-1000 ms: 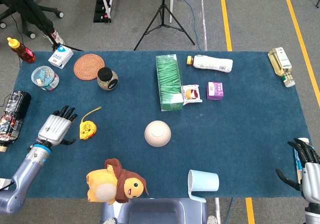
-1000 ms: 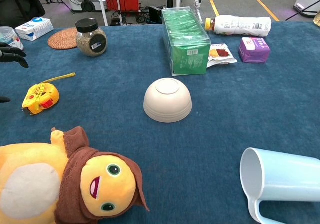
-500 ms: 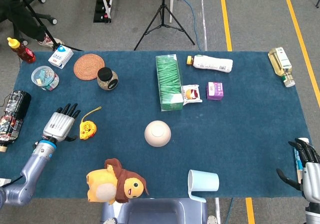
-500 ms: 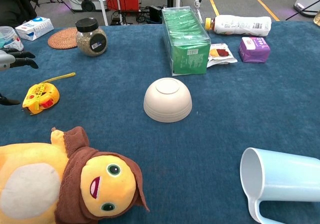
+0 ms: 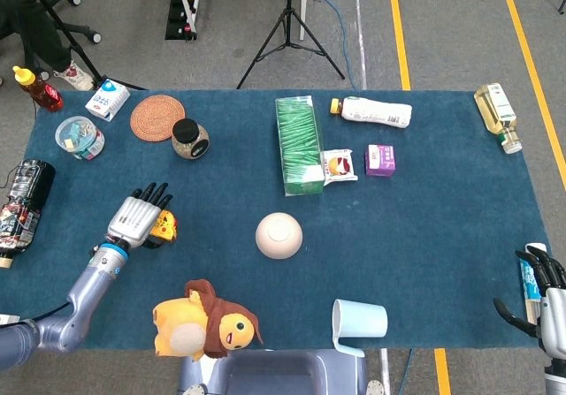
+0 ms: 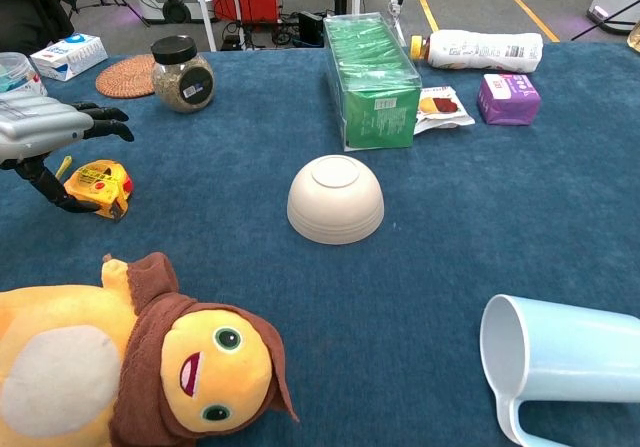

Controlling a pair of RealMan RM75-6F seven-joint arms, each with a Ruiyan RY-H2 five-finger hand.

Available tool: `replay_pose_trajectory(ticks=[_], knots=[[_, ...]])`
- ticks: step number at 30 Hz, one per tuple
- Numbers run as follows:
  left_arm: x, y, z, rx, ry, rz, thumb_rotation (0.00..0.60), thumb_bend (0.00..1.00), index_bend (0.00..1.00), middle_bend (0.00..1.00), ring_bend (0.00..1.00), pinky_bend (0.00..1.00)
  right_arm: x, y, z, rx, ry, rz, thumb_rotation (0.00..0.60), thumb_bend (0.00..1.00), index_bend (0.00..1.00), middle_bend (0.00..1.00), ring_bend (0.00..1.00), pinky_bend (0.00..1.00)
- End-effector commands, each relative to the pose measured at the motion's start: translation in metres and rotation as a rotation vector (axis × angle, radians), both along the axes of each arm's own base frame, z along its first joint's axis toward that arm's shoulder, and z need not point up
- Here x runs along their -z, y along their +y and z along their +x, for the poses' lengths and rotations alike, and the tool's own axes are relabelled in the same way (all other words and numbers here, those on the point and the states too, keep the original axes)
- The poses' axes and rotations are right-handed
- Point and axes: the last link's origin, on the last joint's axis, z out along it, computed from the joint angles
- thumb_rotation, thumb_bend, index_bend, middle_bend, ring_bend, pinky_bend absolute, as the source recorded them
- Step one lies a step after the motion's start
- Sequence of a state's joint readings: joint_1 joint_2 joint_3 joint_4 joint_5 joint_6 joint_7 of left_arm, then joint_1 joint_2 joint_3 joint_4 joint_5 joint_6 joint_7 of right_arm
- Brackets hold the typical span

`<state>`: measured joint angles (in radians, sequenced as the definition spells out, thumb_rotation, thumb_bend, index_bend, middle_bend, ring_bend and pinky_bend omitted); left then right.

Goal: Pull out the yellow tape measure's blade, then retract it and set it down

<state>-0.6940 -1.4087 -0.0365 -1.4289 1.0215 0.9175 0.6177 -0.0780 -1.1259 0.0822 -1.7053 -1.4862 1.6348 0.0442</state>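
The yellow tape measure (image 6: 100, 185) lies on the blue table cloth (image 5: 424, 227) near my left edge, and my left hand (image 5: 139, 219) hangs over it, fingers stretched out flat above its top and the thumb hooked down at its near side. In the chest view the thumb tip looks to touch the case, but I cannot tell whether I have a real hold on it; nothing is lifted.

Behind it stands a glass jar (image 6: 182, 73) with a black lid, filled with something grainy, and beside that a woven coaster (image 5: 157, 117). A clear tub (image 5: 79, 136) further left holds small coloured packets. The tall green box (image 5: 298, 143) lies lengthwise mid-table. An upturned cream bowl (image 5: 279, 235) sits just right of the tape, and a plush toy (image 6: 130, 372) lies on the near side of it, close to my forearm. A pale blue mug (image 5: 358, 320) rests on its side toward the near edge.

My right hand (image 5: 544, 298) is far off at the table's right corner, fingers loosely apart, holding nothing.

A second ago my left hand was clear to the left of the tape; it has since slid right to cover it. The tape's loose yellow end, stretched out then, now shows only in part, and the case sits a little further right.
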Motion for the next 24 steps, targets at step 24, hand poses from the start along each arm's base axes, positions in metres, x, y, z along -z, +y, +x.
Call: replay_pose_trajectory(ticks=[24], knots=[[-0.002, 0.005, -0.014, -0.081, -0.022, -0.031, 0.429, 0.19, 0.17, 0.05, 0.00, 0.19, 0.001, -0.002, 0.006, -0.003, 0.010, 0.001, 0.600, 0.20, 0.19, 0.17, 0.18, 0.27]])
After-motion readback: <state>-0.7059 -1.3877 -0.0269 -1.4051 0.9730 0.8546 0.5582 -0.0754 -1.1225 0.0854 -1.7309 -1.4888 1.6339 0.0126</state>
